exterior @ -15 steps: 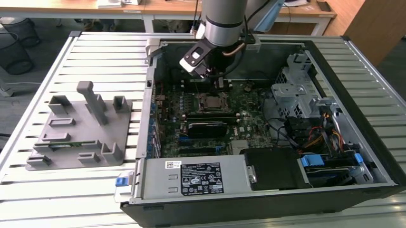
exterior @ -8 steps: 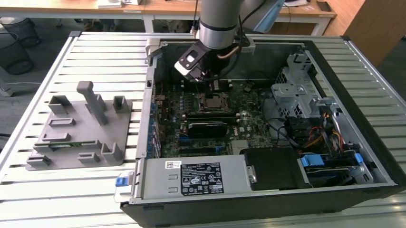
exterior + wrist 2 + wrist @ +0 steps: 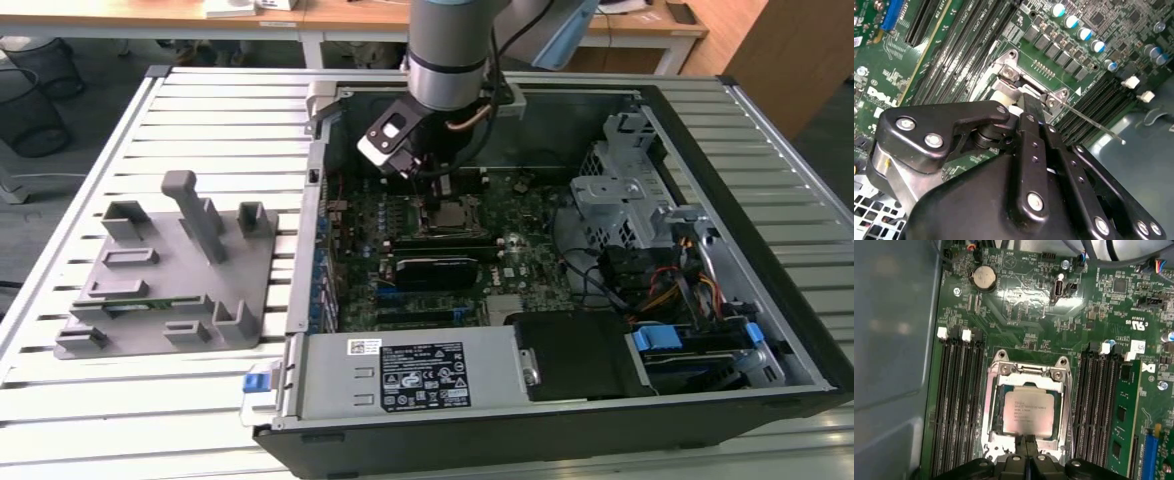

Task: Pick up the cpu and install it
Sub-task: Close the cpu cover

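While its two black fingers press together with nothing between them, the gripper (image 3: 1026, 445) hangs low over the green motherboard (image 3: 1029, 315). Just beyond its tips lies the cpu (image 3: 1029, 412), a flat square with a shiny silver top and faint print, seated inside the metal socket frame (image 3: 989, 410). Dark memory slots (image 3: 956, 405) flank the frame on either side of the gripper.

The cpu (image 3: 1028, 412) lies in the socket (image 3: 990, 405). Memory slots (image 3: 956, 400) flank the socket on both sides. The gripper (image 3: 1027, 452) hangs over the socket's edge, just beside the cpu.
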